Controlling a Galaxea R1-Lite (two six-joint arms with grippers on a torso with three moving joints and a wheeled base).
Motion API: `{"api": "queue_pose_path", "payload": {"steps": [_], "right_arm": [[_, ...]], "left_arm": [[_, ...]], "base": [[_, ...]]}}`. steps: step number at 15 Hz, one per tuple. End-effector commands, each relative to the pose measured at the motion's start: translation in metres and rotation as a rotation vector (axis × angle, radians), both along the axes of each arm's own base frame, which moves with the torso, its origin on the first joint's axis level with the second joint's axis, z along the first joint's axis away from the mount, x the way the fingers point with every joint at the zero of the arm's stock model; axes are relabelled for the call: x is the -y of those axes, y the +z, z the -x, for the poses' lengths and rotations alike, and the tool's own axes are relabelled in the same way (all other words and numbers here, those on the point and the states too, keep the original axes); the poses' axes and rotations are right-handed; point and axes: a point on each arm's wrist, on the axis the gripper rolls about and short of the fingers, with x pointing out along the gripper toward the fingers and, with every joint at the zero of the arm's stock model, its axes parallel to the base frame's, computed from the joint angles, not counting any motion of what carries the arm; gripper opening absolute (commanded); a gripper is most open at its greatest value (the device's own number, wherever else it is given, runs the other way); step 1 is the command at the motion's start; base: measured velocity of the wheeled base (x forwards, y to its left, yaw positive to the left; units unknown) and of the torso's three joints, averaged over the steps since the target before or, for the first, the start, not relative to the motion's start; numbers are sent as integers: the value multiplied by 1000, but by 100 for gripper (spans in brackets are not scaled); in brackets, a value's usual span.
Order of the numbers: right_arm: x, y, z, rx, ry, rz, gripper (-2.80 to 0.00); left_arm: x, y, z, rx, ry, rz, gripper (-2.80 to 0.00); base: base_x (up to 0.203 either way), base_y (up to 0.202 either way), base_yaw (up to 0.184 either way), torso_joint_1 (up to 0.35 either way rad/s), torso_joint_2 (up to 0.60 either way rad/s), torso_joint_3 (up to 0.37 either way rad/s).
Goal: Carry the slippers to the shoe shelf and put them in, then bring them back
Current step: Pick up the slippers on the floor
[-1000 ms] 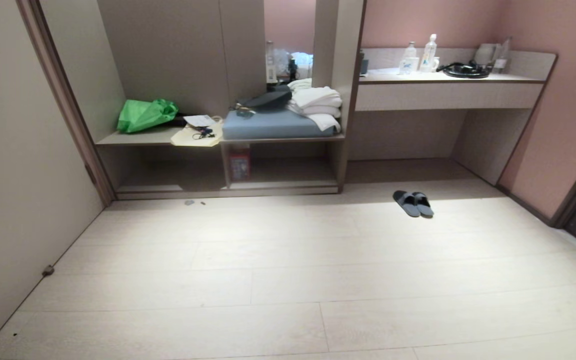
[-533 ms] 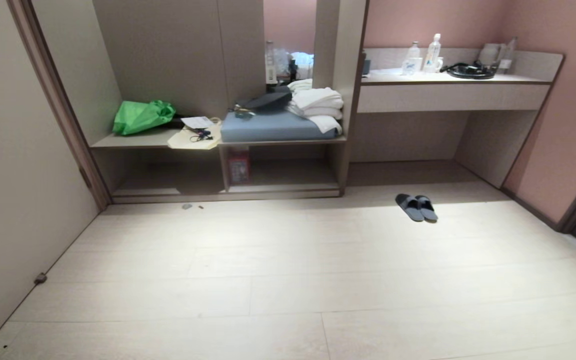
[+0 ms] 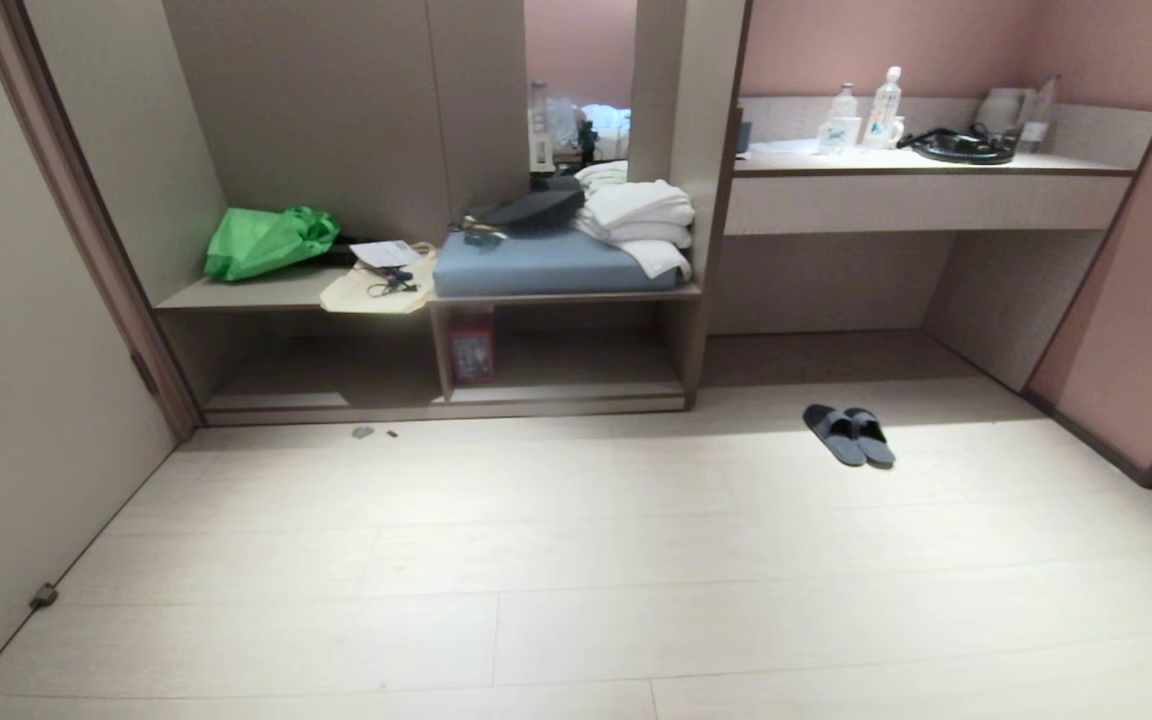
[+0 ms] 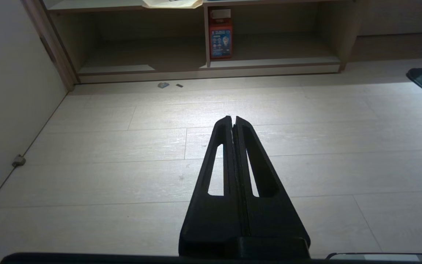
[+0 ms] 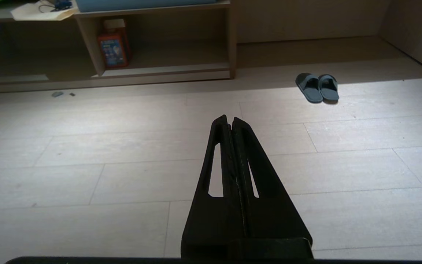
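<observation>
Pale plank floor [image 3: 576, 560] carries the slippers [image 3: 849, 435] right of the shoe shelf [image 3: 566, 365], while only wrist views show the left pincer [image 4: 233, 119] and right pincer [image 5: 230, 119], both clenched empty.

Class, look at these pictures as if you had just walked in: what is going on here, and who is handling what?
Nothing is being handled yet. The slippers lie side by side on the floor, near the desk counter and to the right of the shoe shelf. The left gripper and right gripper are both shut and empty, held above bare floor well short of the slippers. One shelf compartment holds a red box.
</observation>
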Motion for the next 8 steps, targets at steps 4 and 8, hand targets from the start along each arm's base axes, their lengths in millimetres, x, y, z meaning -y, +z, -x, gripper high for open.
{"api": "queue_pose_path", "payload": {"steps": [4,8], "right_arm": [[0,0,0,0,0,0,-280],[0,0,0,0,0,-1,-280]], "left_arm": [[0,0,0,-2,0,0,-280],[0,0,0,-2,0,0,-280]], "base": [[195,0,-1,2,3,2],[195,0,0,5,4,1]]}}
